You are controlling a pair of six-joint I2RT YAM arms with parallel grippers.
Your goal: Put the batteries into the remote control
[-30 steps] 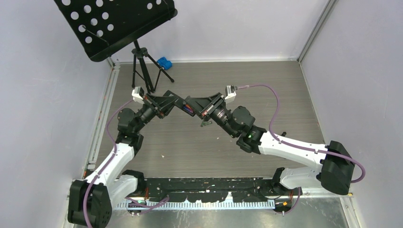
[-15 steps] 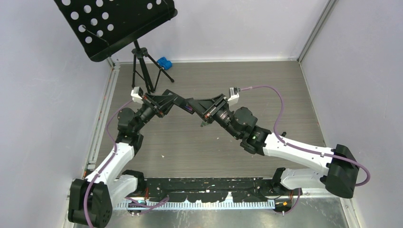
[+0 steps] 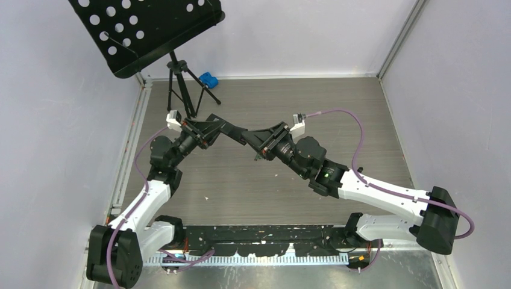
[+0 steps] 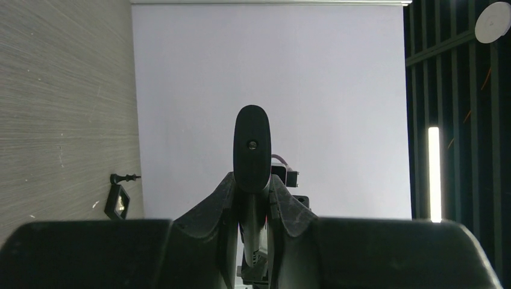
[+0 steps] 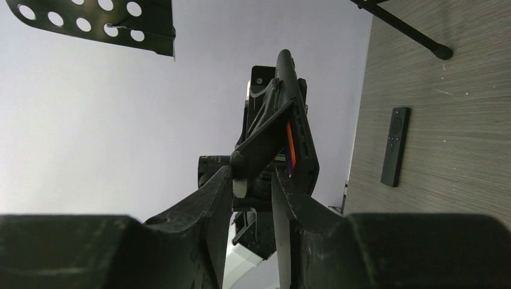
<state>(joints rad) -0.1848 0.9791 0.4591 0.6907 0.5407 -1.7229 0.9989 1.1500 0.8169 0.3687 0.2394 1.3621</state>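
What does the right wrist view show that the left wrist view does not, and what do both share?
Right wrist only: orange and purple batteries inside the held remote, a second remote lying on the table, the perforated music stand. Left wrist only: a small black object on the table, a dark slatted panel. Both: the held remote, table, pale wall.

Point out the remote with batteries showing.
The remote held up in the left claw: orange and purple cells show along its open side. The other remote lies flat on the table, button side up.
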